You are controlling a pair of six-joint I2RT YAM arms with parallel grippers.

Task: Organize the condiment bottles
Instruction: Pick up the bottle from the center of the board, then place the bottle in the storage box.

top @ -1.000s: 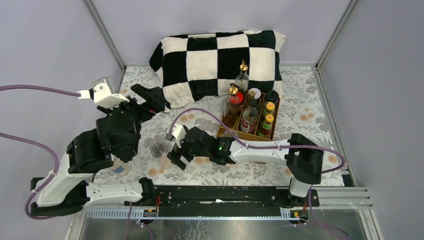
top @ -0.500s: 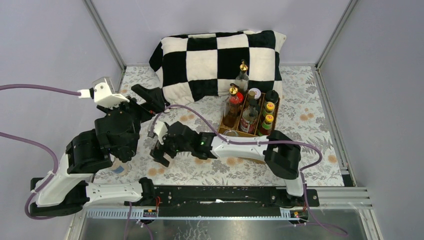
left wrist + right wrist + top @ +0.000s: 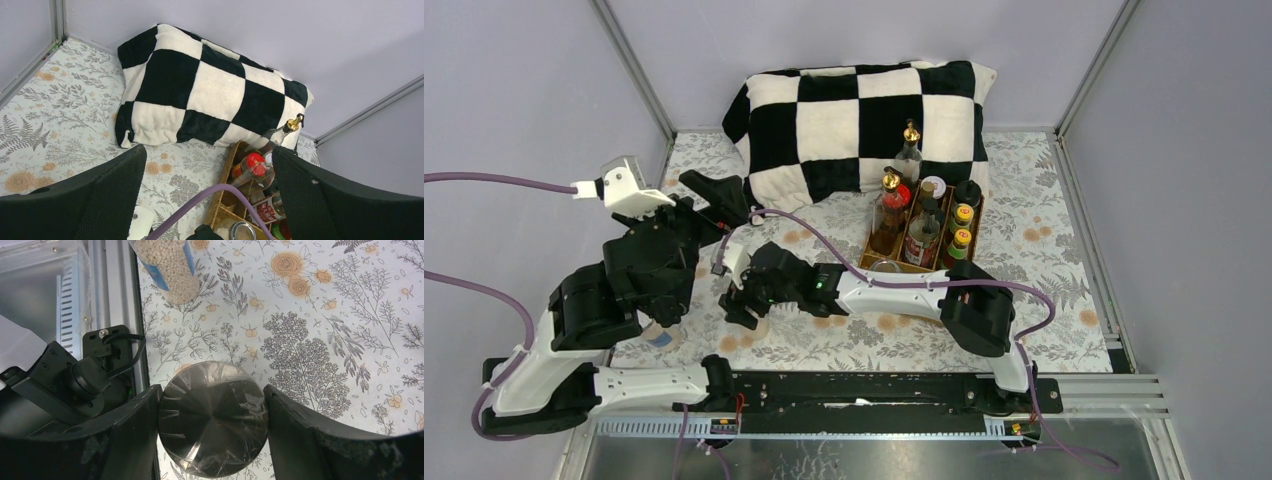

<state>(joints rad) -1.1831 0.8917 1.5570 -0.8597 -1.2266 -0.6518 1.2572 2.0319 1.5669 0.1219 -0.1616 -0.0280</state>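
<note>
A short jar with a silver lid (image 3: 212, 420) stands on the floral cloth, and my right gripper (image 3: 212, 396) is shut on it, a finger pressed against each side of the lid. From above, that gripper (image 3: 746, 300) sits left of centre and hides the jar. A second jar of pale beads with a blue label (image 3: 172, 265) stands nearby, by the left arm's base (image 3: 661, 337). Several condiment bottles fill the wooden tray (image 3: 919, 268), among them a gold-topped one (image 3: 890, 205) and a red-capped one (image 3: 255, 164). My left gripper (image 3: 719, 203) hangs open and empty above the cloth (image 3: 207, 155).
A black-and-white checked pillow (image 3: 864, 110) leans on the back wall behind the tray (image 3: 227, 172). A purple cable (image 3: 200, 205) crosses in front of the tray. The metal rail (image 3: 874, 385) runs along the near edge, and grey walls close in both sides.
My right arm has swung left across the cloth to the silver-lidded jar and its jaws have closed onto the lid. The left arm has shifted slightly and stays open.
</note>
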